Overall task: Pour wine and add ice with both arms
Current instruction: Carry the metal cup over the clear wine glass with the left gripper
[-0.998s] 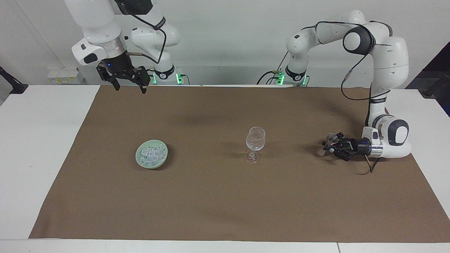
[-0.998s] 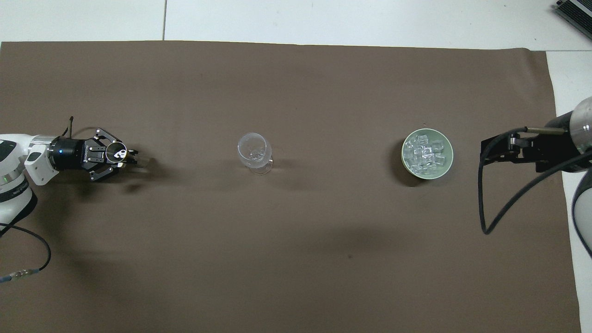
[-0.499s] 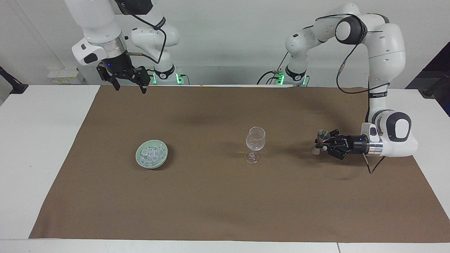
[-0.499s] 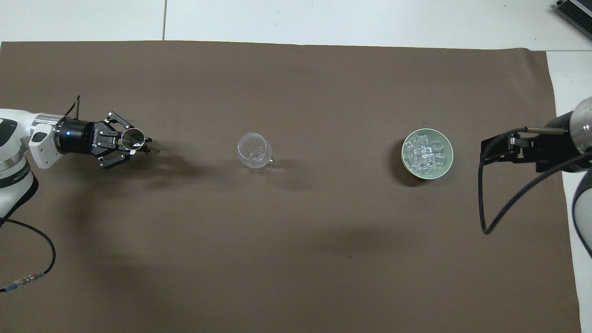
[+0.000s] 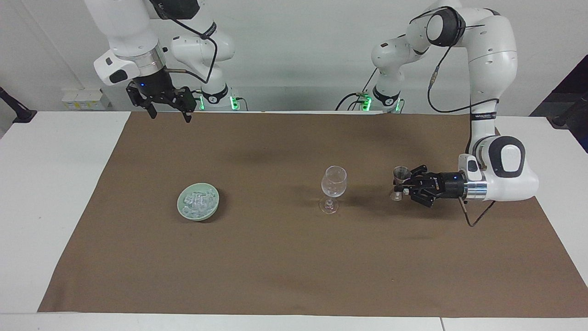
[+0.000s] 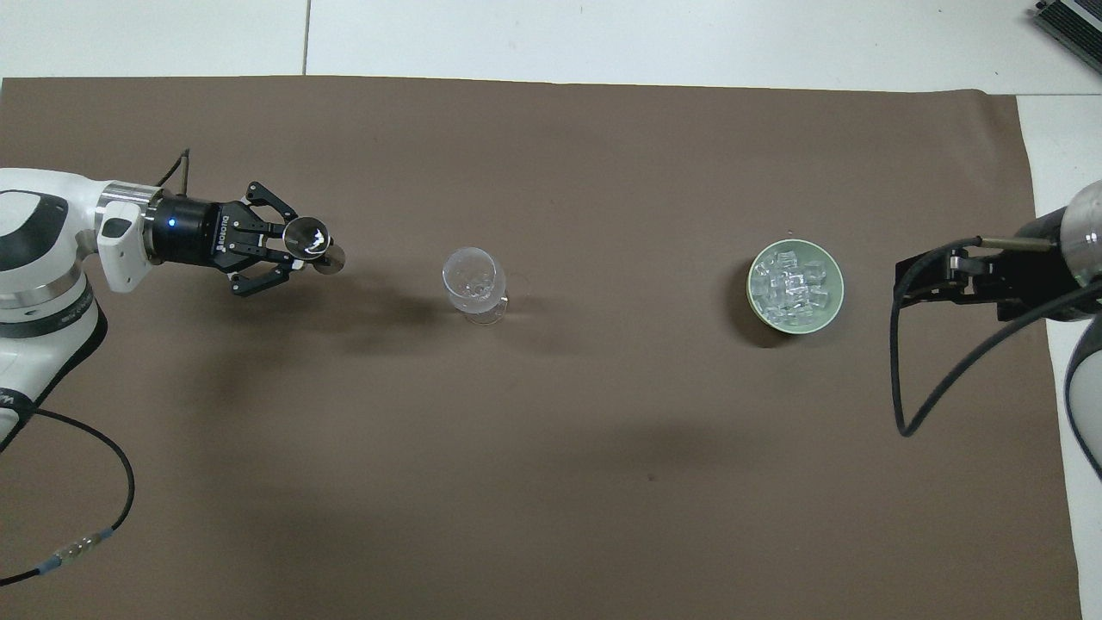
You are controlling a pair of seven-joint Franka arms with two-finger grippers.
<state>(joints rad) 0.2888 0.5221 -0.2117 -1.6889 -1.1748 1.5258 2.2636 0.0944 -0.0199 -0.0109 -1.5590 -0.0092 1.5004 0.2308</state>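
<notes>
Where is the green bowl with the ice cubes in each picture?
Facing view: the green bowl sits on the brown cloth at the picture's left, toward the right arm's end of the table.
Overhead view: the same bowl shows at the picture's right, with the ice heaped inside.
Shared landmark: the wine glass stands mid-table beside the bowl in both views.

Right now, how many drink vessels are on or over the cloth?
2. A stemmed glass stands mid-cloth; a small metal jigger is held by the left gripper above the cloth, beside the glass.
</notes>
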